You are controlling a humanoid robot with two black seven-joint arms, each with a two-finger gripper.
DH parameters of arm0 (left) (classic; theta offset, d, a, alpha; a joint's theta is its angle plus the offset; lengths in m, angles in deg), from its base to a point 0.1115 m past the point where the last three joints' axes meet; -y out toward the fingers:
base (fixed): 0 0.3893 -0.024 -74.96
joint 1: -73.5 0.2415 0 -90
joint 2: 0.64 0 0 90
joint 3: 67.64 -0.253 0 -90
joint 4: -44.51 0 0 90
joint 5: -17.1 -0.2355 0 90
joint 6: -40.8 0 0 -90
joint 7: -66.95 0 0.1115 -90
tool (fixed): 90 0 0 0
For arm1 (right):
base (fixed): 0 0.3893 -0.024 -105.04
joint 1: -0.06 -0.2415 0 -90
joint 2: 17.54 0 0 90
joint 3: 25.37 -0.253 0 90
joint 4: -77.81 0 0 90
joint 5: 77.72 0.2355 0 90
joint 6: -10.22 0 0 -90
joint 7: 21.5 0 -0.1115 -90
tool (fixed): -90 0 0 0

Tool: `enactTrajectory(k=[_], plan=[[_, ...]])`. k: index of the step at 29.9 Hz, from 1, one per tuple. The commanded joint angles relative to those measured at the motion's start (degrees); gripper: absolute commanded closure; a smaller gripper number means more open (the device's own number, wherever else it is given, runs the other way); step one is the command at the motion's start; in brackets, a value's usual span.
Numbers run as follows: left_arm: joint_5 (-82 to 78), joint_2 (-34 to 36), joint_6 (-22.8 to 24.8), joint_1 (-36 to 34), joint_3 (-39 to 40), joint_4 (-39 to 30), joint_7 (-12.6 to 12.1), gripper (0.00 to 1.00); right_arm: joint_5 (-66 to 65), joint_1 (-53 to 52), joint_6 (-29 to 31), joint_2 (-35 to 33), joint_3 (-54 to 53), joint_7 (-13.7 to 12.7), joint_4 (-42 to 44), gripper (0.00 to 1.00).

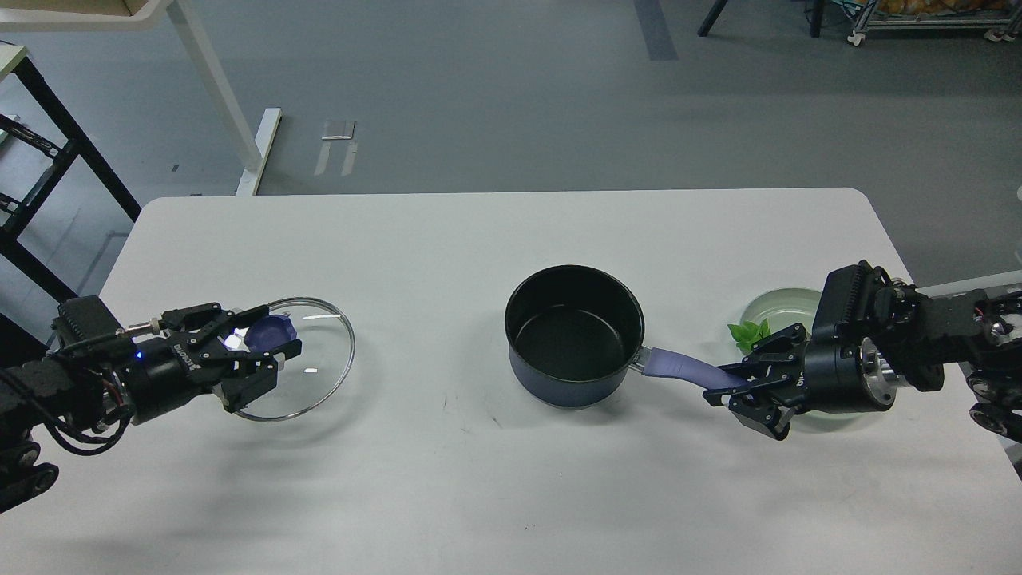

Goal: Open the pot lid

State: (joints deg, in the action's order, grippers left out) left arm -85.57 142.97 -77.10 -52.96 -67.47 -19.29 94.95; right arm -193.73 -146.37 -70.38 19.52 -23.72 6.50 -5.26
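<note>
The dark-blue pot stands open at the middle of the white table, its black inside showing. Its lavender handle points right. My right gripper is shut on the handle's end. The glass lid with its blue-purple knob is at the left of the table, low over or on the surface. My left gripper is shut on the knob.
A pale green plate with green leaves sits at the right, partly behind my right arm. The table's edges run along the far and right sides. White table legs and a black frame stand on the floor beyond.
</note>
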Motion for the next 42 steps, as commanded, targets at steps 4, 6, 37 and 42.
enactTrajectory(k=[4,6,37,42], plan=[[-3.3,-0.3,-0.1,2.0,-0.1,2.6,0.0,0.50,0.0,0.0,0.0,-0.1,0.0,0.0,0.0,0.69],[-4.4,-0.3,-0.1,2.2,-0.1,2.7,0.0,0.50,0.0,0.0,0.0,0.0,-0.1,0.0,-0.1,0.69],[49.9,7.6,24.7,-13.3,3.9,-14.1,0.0,0.01,0.1,0.0,0.0,-0.1,-0.1,0.0,0.0,0.69],[77.9,5.2,30.8,-14.0,4.1,-12.1,0.0,0.01,0.1,0.1,0.0,-0.1,0.0,0.0,0.0,0.69]])
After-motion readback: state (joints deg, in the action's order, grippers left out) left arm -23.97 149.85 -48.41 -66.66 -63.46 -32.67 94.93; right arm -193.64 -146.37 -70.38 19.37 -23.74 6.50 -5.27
